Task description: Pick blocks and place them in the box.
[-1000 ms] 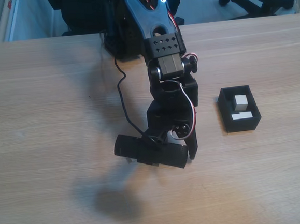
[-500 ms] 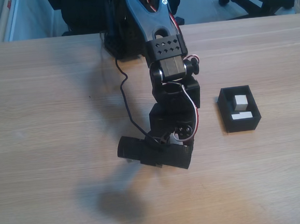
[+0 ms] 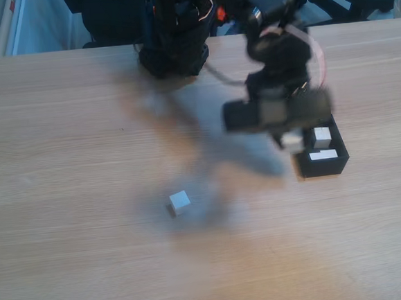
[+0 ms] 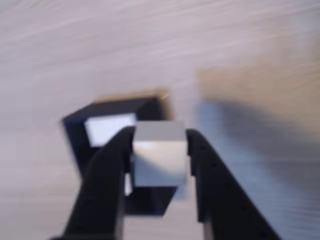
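My gripper hangs blurred at the left wall of the black box, shut on a white block. In the wrist view the held block sits between the two black fingers of the gripper, right above the box. Three blocks lie inside the box, and a white face shows in it from the wrist. Another block rests alone on the table, well to the left of the box in the fixed view.
Two white blocks lie side by side in the box near its front wall. The arm's base and a cable stand at the table's far edge, with office chairs behind. Bare wooden table spreads left and in front.
The arm has swung from the table's middle to the right and up to the box, carrying one block. A block that the arm hid now lies uncovered on the table.
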You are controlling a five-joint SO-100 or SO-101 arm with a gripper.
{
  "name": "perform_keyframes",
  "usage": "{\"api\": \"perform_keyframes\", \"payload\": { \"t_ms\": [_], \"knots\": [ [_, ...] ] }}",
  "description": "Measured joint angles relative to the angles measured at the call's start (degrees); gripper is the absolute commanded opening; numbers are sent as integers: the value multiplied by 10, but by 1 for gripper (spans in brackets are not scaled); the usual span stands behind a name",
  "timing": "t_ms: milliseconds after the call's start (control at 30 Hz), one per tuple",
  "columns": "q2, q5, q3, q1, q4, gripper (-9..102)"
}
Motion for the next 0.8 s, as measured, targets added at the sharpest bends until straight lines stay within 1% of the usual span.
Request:
{"api": "perform_keyframes", "payload": {
  "t_ms": [167,367,633,800],
  "knots": [
    [24,4,0,-83,4,1],
    [24,18,0,-131,-13,8],
    [24,18,0,-124,-18,11],
    [24,7,7,-91,-18,13]
  ]
}}
